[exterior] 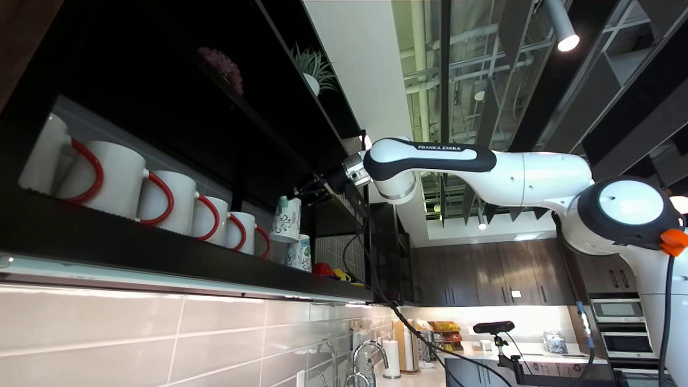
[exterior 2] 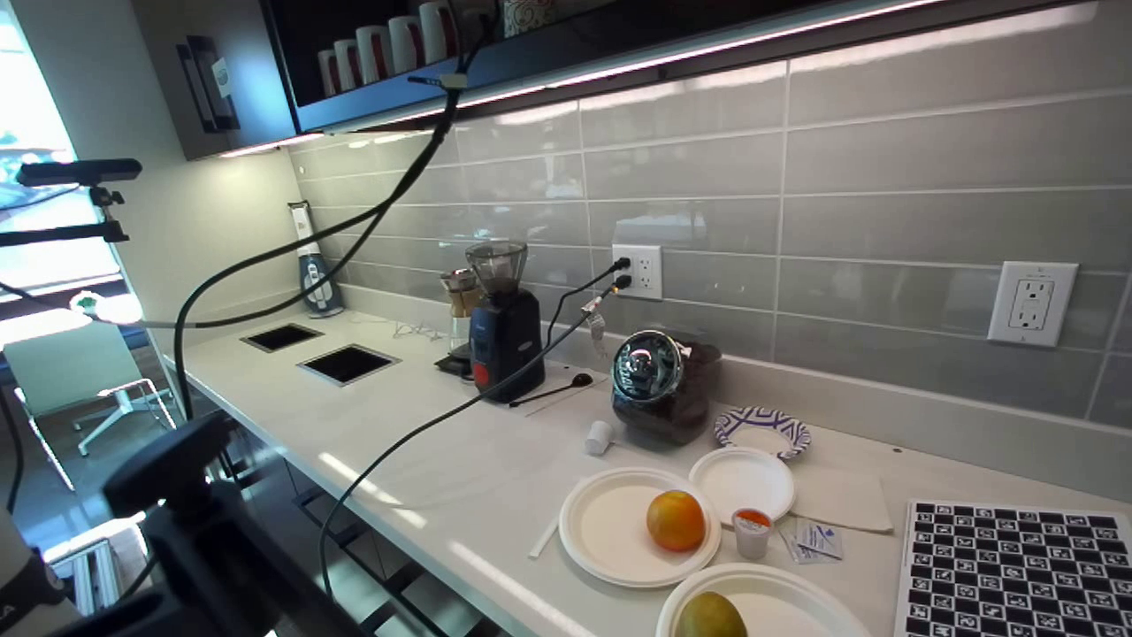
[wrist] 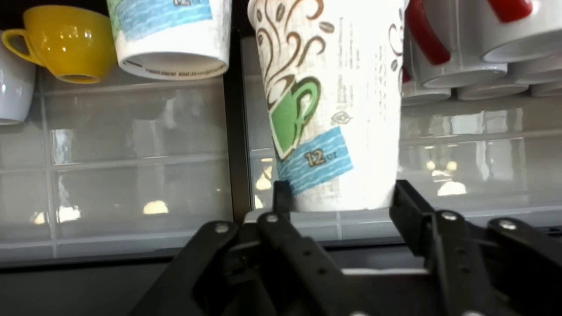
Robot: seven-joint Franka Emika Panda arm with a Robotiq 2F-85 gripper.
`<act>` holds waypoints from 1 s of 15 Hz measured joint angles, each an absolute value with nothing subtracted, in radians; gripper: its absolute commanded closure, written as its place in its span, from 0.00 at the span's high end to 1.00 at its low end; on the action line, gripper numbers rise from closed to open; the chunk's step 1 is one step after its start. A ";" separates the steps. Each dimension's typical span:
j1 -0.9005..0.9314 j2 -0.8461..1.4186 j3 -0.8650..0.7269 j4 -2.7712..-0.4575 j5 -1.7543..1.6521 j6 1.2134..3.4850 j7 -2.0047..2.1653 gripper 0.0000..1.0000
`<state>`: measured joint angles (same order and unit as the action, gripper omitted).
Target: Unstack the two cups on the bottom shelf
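The two cups are printed paper cups, standing apart and mouth down. My gripper is shut on one cup near its narrow base and holds it above the bottom shelf. The other cup stands on the shelf behind it. In the wrist view, which is upside down, the fingers press both sides of the held cup, and the other cup is beside it at the left. Their rims are mostly cut off there. In an exterior view, one patterned cup partly shows above the shelf edge.
A row of white mugs with red handles lines the shelf. A red cup and a yellow cup stand past the paper cups. A dark post rises behind. Dark boards with plants are above. Cables hang from the arm.
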<state>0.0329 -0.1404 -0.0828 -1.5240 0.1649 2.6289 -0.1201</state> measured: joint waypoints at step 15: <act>0.031 -0.117 -0.077 -1.570 0.167 2.532 -0.123 0.86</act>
